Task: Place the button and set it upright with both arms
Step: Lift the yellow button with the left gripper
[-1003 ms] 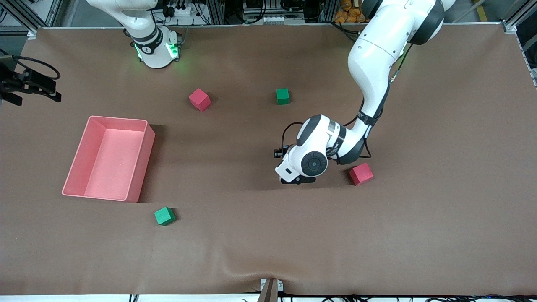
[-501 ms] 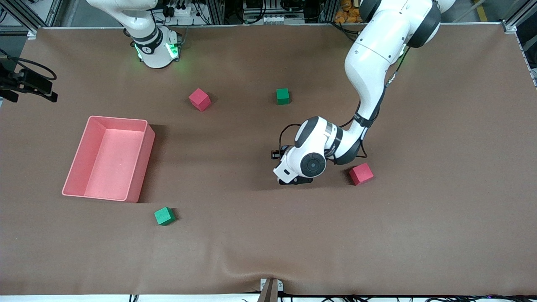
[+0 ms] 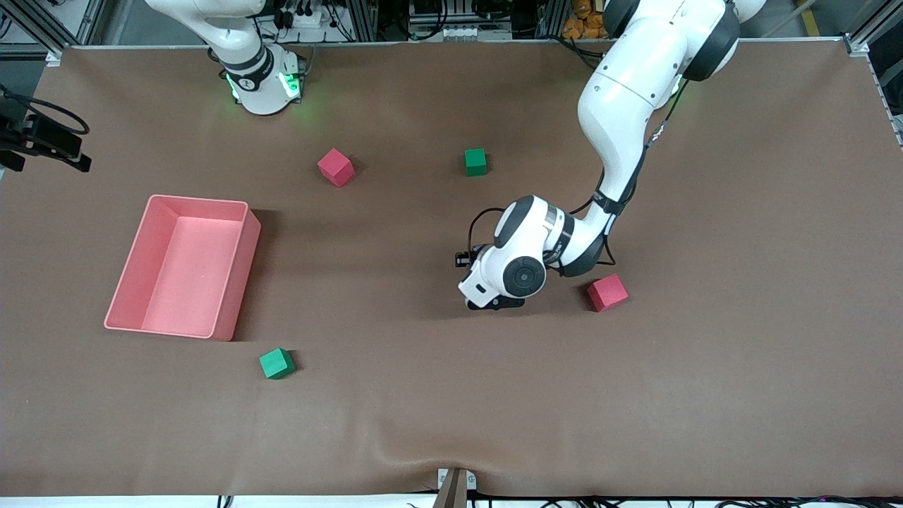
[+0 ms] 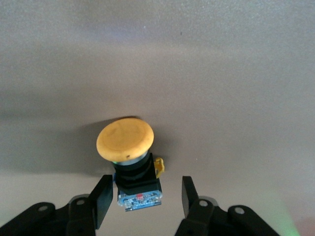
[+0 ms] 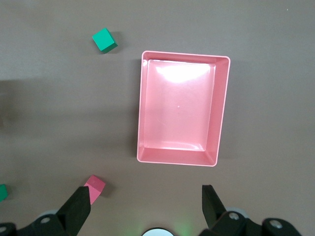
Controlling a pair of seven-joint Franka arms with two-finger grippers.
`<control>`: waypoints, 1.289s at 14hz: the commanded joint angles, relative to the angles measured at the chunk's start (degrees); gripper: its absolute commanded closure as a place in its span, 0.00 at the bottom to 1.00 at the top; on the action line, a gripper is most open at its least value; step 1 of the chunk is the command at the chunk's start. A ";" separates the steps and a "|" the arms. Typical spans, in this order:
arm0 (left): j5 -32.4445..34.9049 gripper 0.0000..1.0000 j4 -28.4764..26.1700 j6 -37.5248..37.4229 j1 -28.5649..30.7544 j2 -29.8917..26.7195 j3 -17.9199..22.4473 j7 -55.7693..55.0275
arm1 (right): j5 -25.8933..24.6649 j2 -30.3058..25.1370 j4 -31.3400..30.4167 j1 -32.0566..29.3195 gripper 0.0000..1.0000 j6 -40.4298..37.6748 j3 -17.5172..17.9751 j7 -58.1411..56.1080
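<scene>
The button (image 4: 129,162) lies on its side on the table (image 3: 705,367) mid-table, its body between the spread fingers (image 4: 102,200) of the left gripper (image 4: 145,201), not yet pinched. Judged so, grasping is under way; uprighting remains. The right gripper (image 5: 146,205), spread and empty, waits high over the pink bin (image 5: 179,109). A red cube (image 3: 607,292) sits near; otherwise room is ample.
</scene>
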 commanded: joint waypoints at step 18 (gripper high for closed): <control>-1.20 1.00 1.24 -0.73 -0.30 -0.06 0.85 -2.37 | -0.09 0.57 1.20 -1.54 0.00 -0.81 0.83 0.32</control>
